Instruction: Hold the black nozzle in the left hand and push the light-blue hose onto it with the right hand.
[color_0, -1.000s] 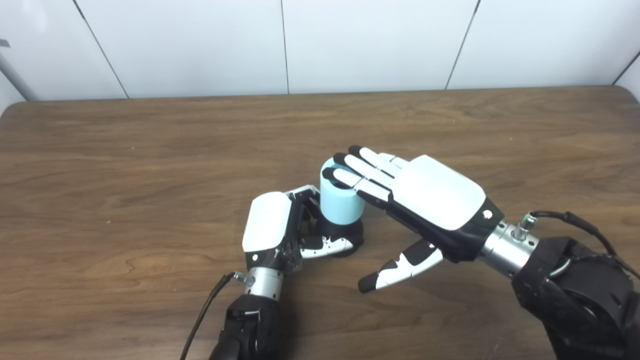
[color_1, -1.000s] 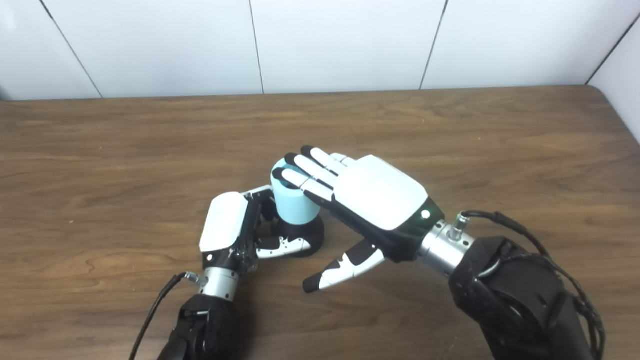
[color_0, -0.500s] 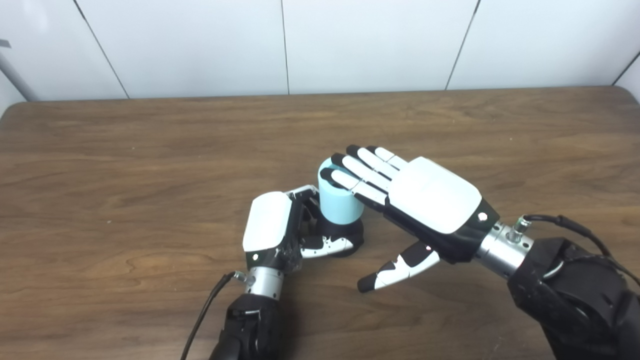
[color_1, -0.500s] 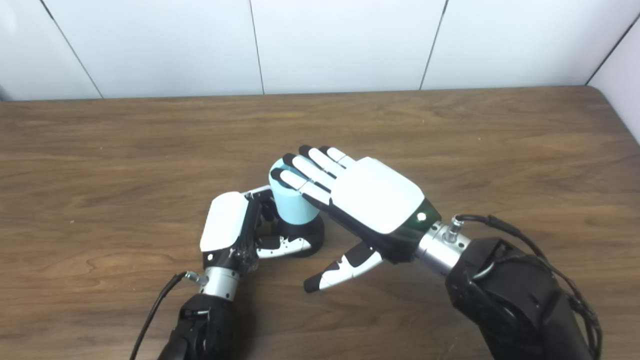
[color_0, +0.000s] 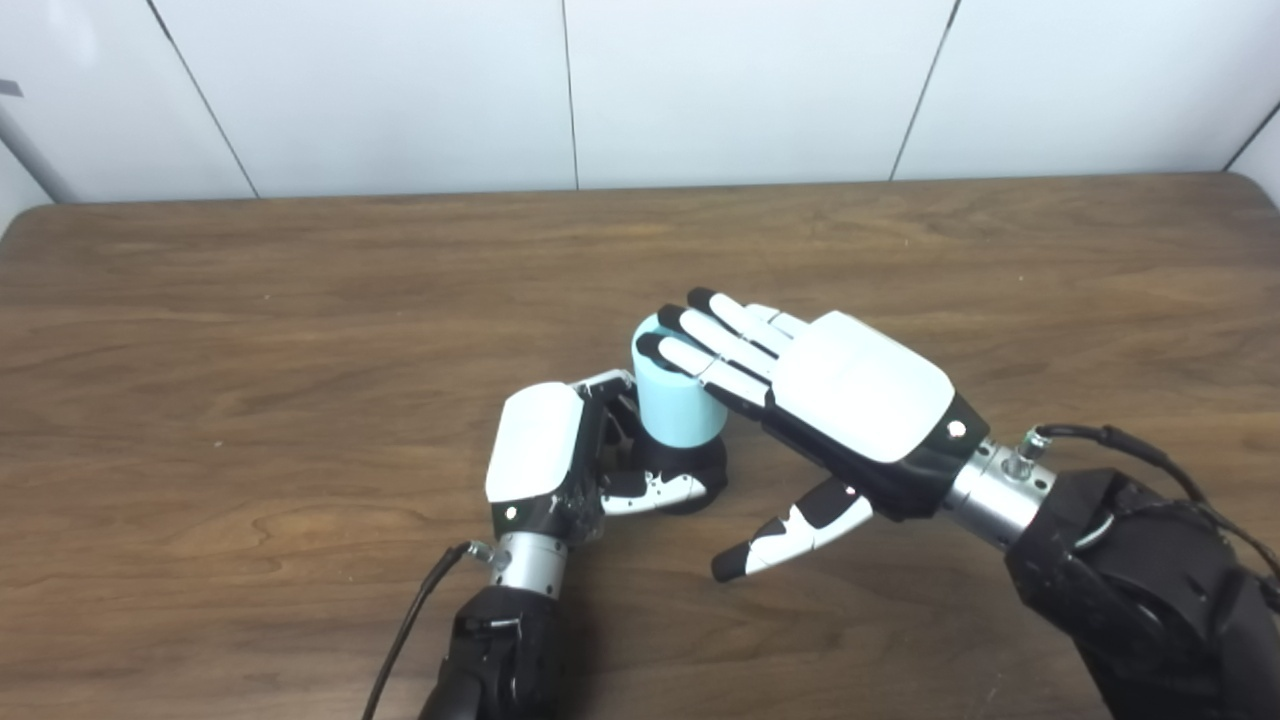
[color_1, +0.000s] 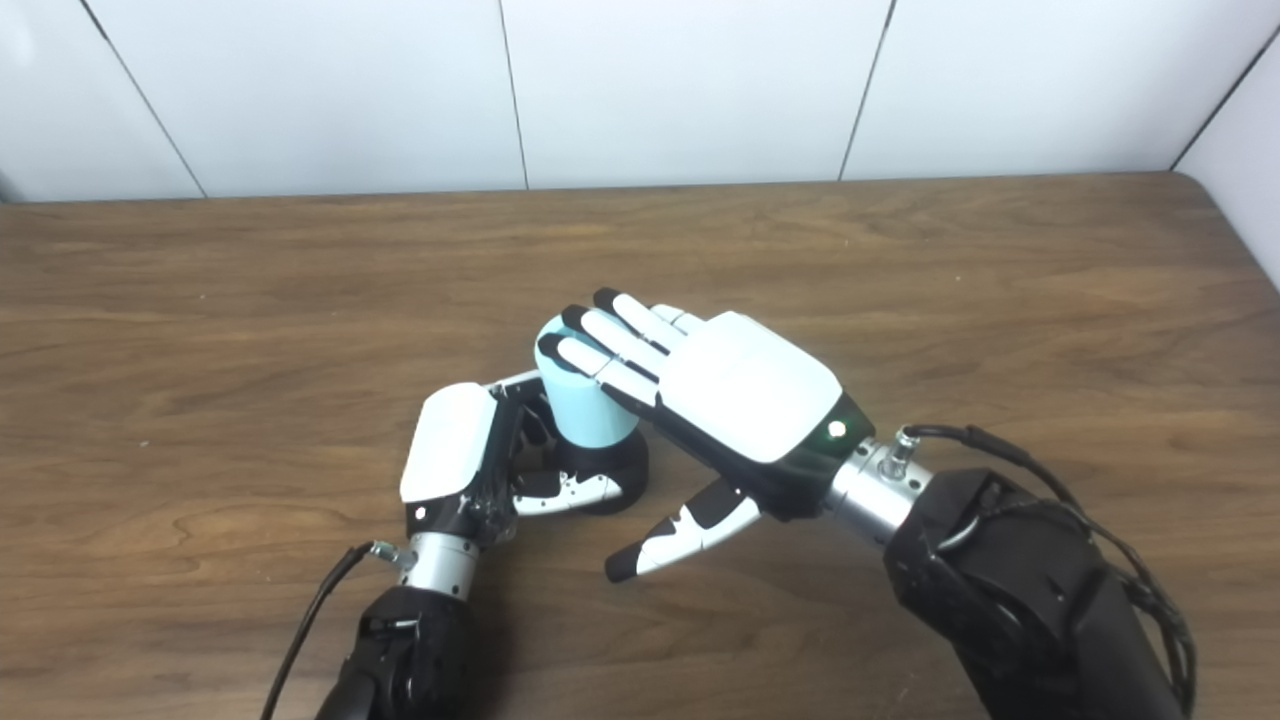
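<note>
Near the middle of the wooden table (color_0: 300, 300), the light-blue hose (color_0: 675, 400), a short upright cylinder, sits on top of the black nozzle (color_0: 690, 470), whose dark round base rests on the tabletop. The left hand (color_0: 545, 460) has its fingers and thumb curled around the nozzle's base, gripping it low, with its white back turned up toward the cameras. The right hand (color_0: 830, 400) lies flat and spread, holding nothing: its fingers (color_0: 700, 340) are stretched out straight and rest on the hose's top rim, while the thumb (color_0: 790, 530) sticks out well apart, below and free of both parts. The two head views differ little. The left eye view shows a grey bar at the far left edge of the wall (color_0: 400, 90), and the right eye view shows more of the table's right corner and the black cable (color_1: 990, 445) looping over the right wrist. No brand, label or writing can be read on the hands, hose or nozzle; only a small green light glows on the back of the right hand.
</note>
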